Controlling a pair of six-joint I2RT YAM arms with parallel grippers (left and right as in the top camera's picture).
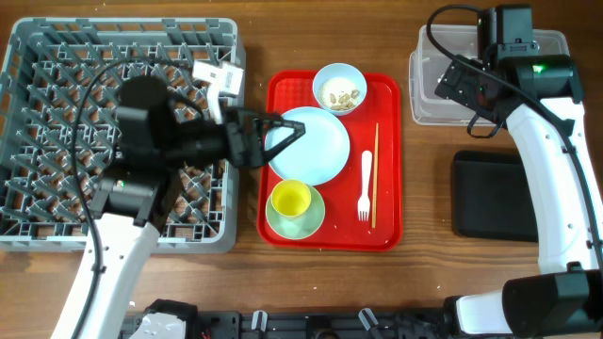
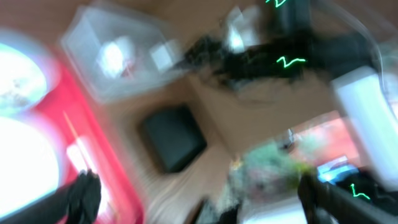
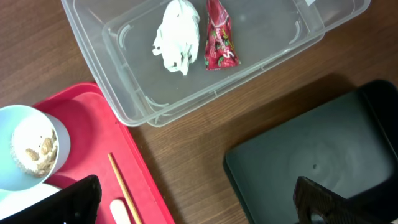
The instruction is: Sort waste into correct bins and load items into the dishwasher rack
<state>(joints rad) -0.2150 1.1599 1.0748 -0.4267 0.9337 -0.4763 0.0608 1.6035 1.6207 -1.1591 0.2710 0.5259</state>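
Wooden table setup. Your left gripper is moving high above the left rim of the light blue plate on the red serving tray, fingers spread and not clamped. It's probably lining up a lift to the dishwasher rack beside it. Plate looks flat and clean. Tissue and red wrapper lie in the clear tub. Your right gripper hovers above, fingers apart, empty. Food scraps not yet binned.

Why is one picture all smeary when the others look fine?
Left wrist view: badly smeared, probably from motion; the red serving tray and black tray are only soft blobs. Right wrist view: sharp; the white tissue and red wrapper in the clear tub show crisp creases. Overhead view: sharp and evenly lit.
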